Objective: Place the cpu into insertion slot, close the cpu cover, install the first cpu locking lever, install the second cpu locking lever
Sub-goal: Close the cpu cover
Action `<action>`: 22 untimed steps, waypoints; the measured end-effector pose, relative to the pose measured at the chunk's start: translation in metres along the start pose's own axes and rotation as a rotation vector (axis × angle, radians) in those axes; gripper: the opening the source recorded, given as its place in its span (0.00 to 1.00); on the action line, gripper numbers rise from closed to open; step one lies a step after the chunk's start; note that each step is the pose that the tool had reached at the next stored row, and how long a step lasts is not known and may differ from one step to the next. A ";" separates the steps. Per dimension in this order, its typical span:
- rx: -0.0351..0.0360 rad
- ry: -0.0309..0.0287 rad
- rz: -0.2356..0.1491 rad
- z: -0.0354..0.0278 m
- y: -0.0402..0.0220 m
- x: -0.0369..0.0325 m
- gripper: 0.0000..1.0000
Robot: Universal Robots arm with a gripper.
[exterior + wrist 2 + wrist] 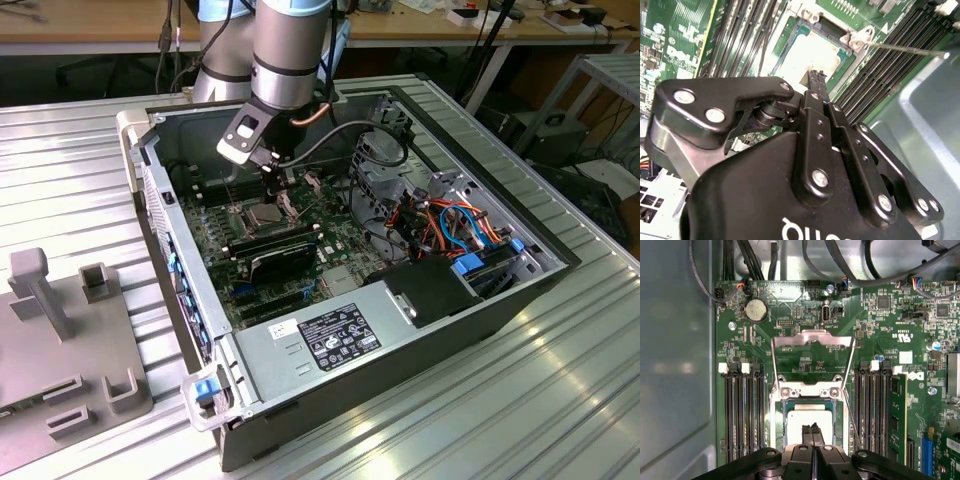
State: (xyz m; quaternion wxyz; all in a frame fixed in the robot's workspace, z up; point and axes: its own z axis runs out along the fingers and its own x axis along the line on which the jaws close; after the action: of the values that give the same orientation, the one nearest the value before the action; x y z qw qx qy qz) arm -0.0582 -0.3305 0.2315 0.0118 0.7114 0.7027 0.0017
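— One question first: where is the chip?

— The chip (pixel 809 416) lies flat in the socket (pixel 781 416), silvery face up and square with the rim around it.

— And the cover?

— Open. The cover (pixel 812 338) is a thin metal frame tipped up from its hinge along one edge of the socket. It stands clear of the chip.

— What is your claw doing?

— My claw (pixel 811 430) is clenched. Its two black fingers (pixel 806 434) are pressed flat together with nothing between them. The tips hang just over one edge of the chip, and I cannot tell whether they touch it.

— Any lever to speak of?

— In the second wrist view, a thin metal lever (pixel 905 49) sticks out from a corner of the socket and runs out over the memory slots.

— What lies around that?

— Rows of long black memory slots (pixel 742 410) flank the socket on both sides of the green board (pixel 790 305). A round coin battery (pixel 756 310) sits beyond the raised cover. In the exterior view, the board lies at the bottom of an open computer case (pixel 190 290), which rests on a ribbed metal table (pixel 560 400). A grey fixture plate (pixel 60 340) sits on the table at the exterior view's left, apart from the case.
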 end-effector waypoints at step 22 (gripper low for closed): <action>-0.0001 0.0001 0.000 -0.0080 0.0064 0.0000 0.11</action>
State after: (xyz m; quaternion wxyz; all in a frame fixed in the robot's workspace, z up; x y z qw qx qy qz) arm -0.0519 -0.3305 0.2397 0.0118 0.7114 0.7027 0.0018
